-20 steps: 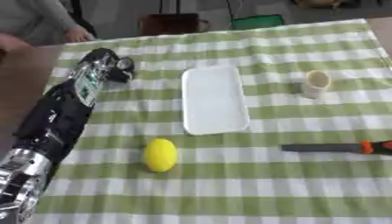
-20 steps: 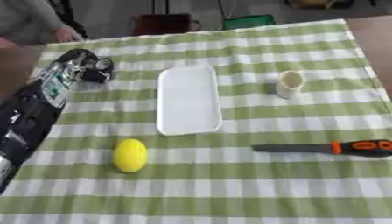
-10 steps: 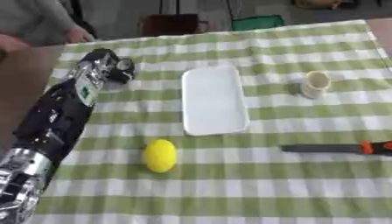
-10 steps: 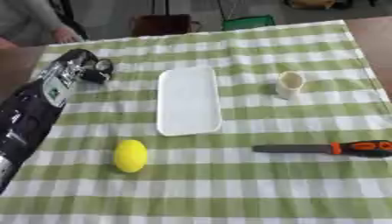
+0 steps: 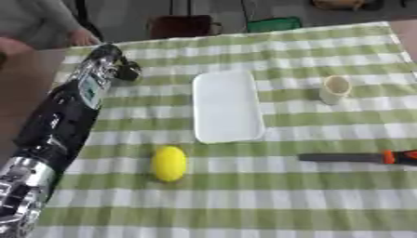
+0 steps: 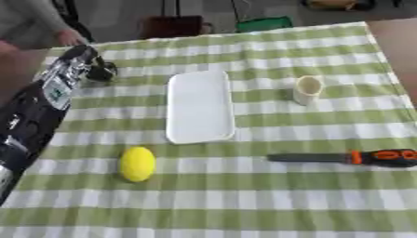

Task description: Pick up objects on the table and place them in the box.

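Left eye view shows the green checked table (image 5: 269, 204) with a flat white tray (image 5: 226, 106) in the middle, and nothing lies on it. To its right stands a small cream cup (image 6: 307, 89); I cannot tell what is inside. A yellow ball (image 6: 137, 163) lies near the tray's near left corner. A file (image 6: 350, 157) with an orange and black handle lies on the right. The left hand (image 5: 122, 69) reaches far left; I cannot tell how its fingers sit.
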Robot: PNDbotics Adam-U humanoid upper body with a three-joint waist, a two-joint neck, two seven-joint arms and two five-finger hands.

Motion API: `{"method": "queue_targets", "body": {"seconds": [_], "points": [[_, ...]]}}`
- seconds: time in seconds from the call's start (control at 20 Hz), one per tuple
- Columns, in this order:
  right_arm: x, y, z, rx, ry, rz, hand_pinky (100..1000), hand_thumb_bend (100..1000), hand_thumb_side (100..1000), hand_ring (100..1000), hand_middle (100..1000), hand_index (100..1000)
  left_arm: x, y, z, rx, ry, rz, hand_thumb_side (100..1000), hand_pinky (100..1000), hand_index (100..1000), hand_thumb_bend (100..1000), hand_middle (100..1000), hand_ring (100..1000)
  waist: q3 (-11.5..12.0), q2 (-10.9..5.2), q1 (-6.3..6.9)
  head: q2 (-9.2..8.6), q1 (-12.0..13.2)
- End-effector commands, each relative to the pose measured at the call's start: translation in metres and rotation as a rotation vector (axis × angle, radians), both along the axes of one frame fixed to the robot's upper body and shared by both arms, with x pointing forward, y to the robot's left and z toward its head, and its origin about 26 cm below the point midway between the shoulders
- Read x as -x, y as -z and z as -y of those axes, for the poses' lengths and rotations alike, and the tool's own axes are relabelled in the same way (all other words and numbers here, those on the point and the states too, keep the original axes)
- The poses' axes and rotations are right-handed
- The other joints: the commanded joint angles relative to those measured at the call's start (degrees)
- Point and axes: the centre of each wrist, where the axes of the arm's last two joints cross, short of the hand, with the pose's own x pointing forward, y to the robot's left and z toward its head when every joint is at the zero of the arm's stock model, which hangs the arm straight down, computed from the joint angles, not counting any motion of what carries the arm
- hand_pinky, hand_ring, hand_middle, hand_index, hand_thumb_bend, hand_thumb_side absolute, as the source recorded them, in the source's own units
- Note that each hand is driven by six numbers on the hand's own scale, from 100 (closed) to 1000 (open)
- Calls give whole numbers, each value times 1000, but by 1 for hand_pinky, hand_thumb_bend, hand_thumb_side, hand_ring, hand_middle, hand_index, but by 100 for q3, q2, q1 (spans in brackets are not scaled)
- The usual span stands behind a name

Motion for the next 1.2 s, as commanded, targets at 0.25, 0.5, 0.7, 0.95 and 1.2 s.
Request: {"method": "queue_targets", "body": {"seconds": [0.25,0.5,0.7,0.95,1.2], "points": [[3,-9,1,15,-1,30,600,535,729,650,705,810,1,-30,-9,-67,-16,55,296,910,666,260,859,877,16,-181,-57,-38,-3],[3,-9,1,15,0,32,600,536,729,650,706,810,1,-21,-12,-125,-34,1,308,920,692,324,868,887,-2,-151,-55,-39,-18],[3,-10,1,17,-2,33,600,537,728,650,706,810,1,-17,-12,-151,-41,-22,308,921,677,327,866,887,-12,-122,-51,-41,-18],[3,-10,1,17,-3,35,600,540,728,650,706,810,0,-15,-12,-168,-53,-27,304,919,676,319,866,887,-32,-96,-54,-50,-17],[3,-10,1,16,-3,35,600,542,728,650,706,811,0,-12,-13,-174,-61,-37,311,920,659,303,863,886,-39,-91,-57,-57,-20]]}}
